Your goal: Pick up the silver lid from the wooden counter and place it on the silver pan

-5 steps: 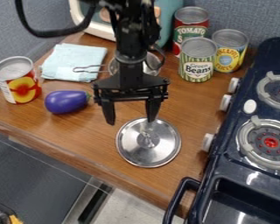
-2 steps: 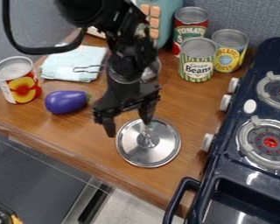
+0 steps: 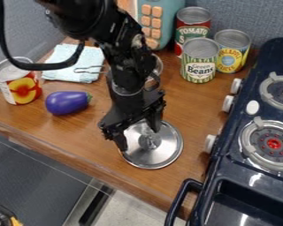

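In the camera view, I find a round metal lid (image 3: 162, 156) lying flat on the worktop (image 3: 194, 106), knob upward, between the purple eggplant (image 3: 67, 103) and the dark stove (image 3: 227, 164). The tool (image 3: 140, 140) is above it, tilted, its fingers wide apart with the knob (image 3: 148, 141) between them and nothing gripped. Whether either fingertip touches the lid, I cannot tell.

Handling assessment: I judge the lid to be thin sheet metal, light to moderate in weight, stiff and unlikely to be damaged by a firm squeeze. Its polished surface looks slippery, and the rim, low against the wood, offers the fingers little purchase. I rate the knob the proper point of hold: it stands proud near the centre, so the weight should balance beneath it. A grip high or off-centre on the knob could let the disc tip or swivel.
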`<state>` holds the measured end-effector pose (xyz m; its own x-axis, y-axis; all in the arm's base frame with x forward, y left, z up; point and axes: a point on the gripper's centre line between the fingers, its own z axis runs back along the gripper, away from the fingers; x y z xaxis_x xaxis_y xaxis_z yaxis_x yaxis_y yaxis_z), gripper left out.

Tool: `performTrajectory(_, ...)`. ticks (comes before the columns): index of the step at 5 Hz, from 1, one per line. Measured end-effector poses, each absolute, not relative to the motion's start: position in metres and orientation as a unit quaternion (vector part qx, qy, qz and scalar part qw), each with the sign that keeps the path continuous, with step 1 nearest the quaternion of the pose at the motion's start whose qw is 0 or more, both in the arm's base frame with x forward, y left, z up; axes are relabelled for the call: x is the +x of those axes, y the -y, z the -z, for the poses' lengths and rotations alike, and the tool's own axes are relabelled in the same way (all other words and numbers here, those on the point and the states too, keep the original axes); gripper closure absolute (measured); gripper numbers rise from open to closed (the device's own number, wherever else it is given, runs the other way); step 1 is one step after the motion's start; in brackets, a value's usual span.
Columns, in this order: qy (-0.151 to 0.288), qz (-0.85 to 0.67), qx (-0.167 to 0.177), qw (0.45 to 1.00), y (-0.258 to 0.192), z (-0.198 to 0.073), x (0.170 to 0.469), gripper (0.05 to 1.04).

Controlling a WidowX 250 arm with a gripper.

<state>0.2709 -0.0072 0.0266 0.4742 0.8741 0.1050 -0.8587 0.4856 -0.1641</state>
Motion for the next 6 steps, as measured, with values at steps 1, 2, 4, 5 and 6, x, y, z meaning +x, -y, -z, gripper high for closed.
performTrajectory(1,0.086,-0.515,-0.057,0.851,0.010,-0.027,0.273,0.084)
performTrajectory(2,0.083,-0.513,-0.045,0.853,0.010,-0.021,0.272,0.140)
performTrajectory(4,0.083,-0.476,-0.011,0.876,0.015,-0.013,0.275,0.554)
performTrajectory(5,0.093,-0.471,-0.012,0.877,0.015,-0.012,0.277,0.827)
performTrajectory(6,0.092,-0.479,-0.029,0.873,0.015,-0.011,0.274,0.998)
